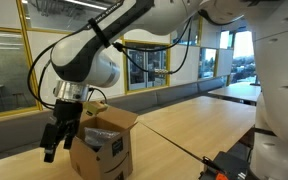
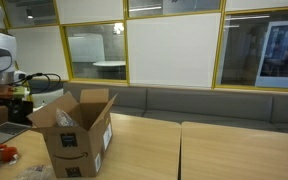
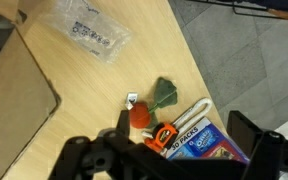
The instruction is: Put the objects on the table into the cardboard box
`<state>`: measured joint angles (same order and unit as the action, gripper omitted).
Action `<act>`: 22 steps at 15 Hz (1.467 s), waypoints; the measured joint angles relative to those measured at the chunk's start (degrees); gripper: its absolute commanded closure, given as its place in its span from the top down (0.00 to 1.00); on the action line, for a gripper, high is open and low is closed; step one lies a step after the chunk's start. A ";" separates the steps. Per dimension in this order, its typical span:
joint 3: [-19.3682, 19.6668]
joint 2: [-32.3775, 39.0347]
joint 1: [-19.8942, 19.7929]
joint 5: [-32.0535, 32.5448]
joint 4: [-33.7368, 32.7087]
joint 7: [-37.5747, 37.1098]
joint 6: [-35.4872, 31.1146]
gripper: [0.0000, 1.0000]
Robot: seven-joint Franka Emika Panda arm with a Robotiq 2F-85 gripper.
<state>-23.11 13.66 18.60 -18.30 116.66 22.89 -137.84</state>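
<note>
Gripper (image 1: 59, 145) hangs beside cardboard box (image 1: 106, 145), jaws spread wide, holding nothing. Clear plastic film bundle (image 3: 84, 30) lies on desk (image 3: 89, 85) near its edge; small orange-and-green item (image 3: 144, 112) and blue packet (image 3: 199, 142) close by. Step, as judged: approach for pick. Next move needs descent over one item, then closing.

cardboard box (image 2: 74, 140) on table (image 2: 154, 150) | bench (image 2: 184, 100) behind table | plastic film bundle (image 3: 89, 30) on table, well apart from packet (image 3: 199, 140) near edge
</note>
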 measured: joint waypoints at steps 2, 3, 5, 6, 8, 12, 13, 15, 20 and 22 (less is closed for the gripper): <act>-0.18 1.62 0.48 0.00 0.71 -1.22 -1.15 1.00; -0.23 2.58 0.62 0.00 0.79 -1.82 -1.42 1.00; -0.27 4.74 0.80 0.03 0.78 -3.05 -2.05 1.00; -0.29 5.84 0.87 0.04 0.75 -3.58 -2.21 1.00; -0.30 8.28 0.96 0.13 0.56 -4.94 -3.13 1.00; -0.06 12.38 1.42 2.51 -0.38 -10.05 -5.76 1.00; 0.08 13.15 1.72 3.36 -0.68 -11.43 -6.25 1.00; 1.06 14.29 2.91 6.30 -0.85 -14.90 -7.81 1.00; 7.48 16.11 7.77 17.16 -0.53 -25.27 -10.68 1.00; 10.15 16.48 9.47 21.51 -0.52 -29.31 -10.92 1.00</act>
<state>-12.96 30.14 28.07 3.20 116.14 -6.42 -148.76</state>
